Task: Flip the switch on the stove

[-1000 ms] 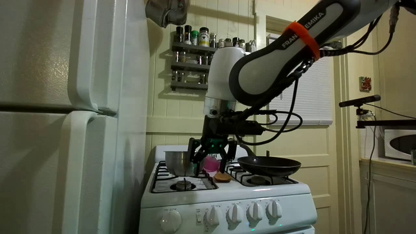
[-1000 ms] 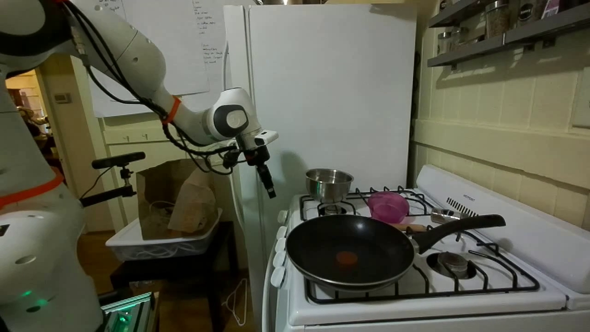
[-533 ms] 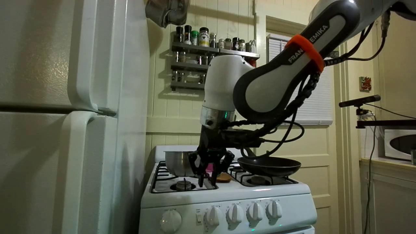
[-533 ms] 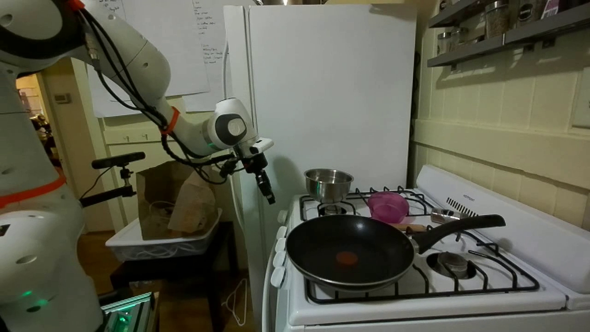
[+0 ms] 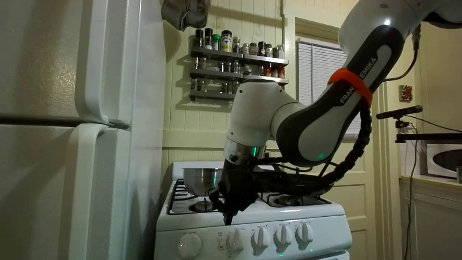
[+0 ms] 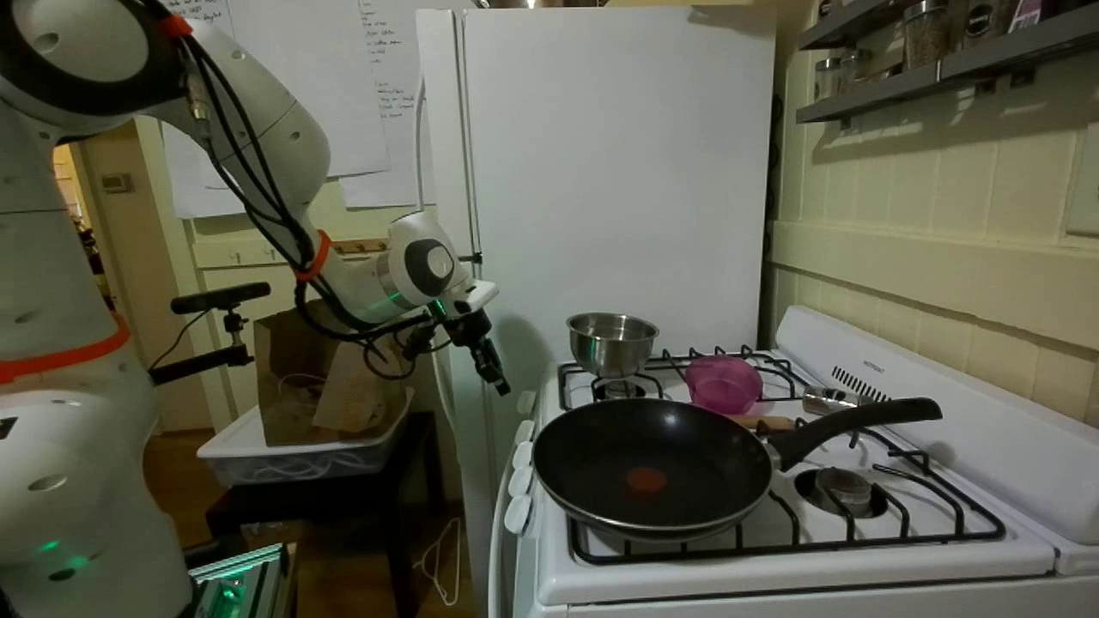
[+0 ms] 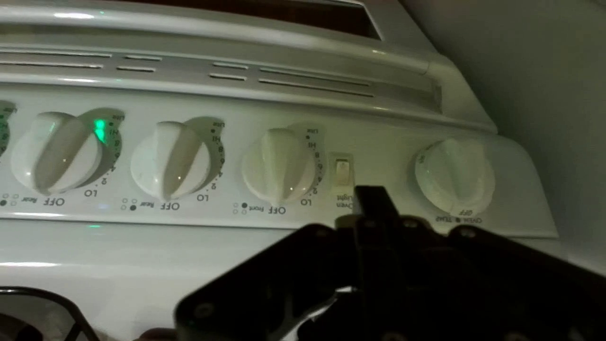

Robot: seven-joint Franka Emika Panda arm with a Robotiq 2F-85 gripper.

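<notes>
The stove (image 5: 288, 216) is a white gas range, visible in both exterior views. On its front panel the small white rocker switch (image 7: 342, 172), labelled Oven Light, sits between two knobs in the wrist view. The same switch (image 5: 221, 243) shows in an exterior view, below and slightly left of my fingertips. My gripper (image 7: 371, 193) is shut, its black fingers pressed together with nothing between them. In the wrist view the tips appear just right of the switch; contact cannot be made out. From the side, the gripper (image 6: 504, 388) hangs in front of the stove, above knob height.
A knob (image 7: 278, 166) and the oven dial (image 7: 454, 175) flank the switch. On the burners stand a steel pot (image 6: 611, 343) and a black frying pan (image 6: 652, 468), with a pink bowl (image 6: 724, 384) near them. The refrigerator (image 6: 618, 172) rises beside the stove.
My gripper has gone from open fingers to shut. The arm has come down and forward, bringing the fingertips from higher in front of the stove toward the upper edge of the front panel.
</notes>
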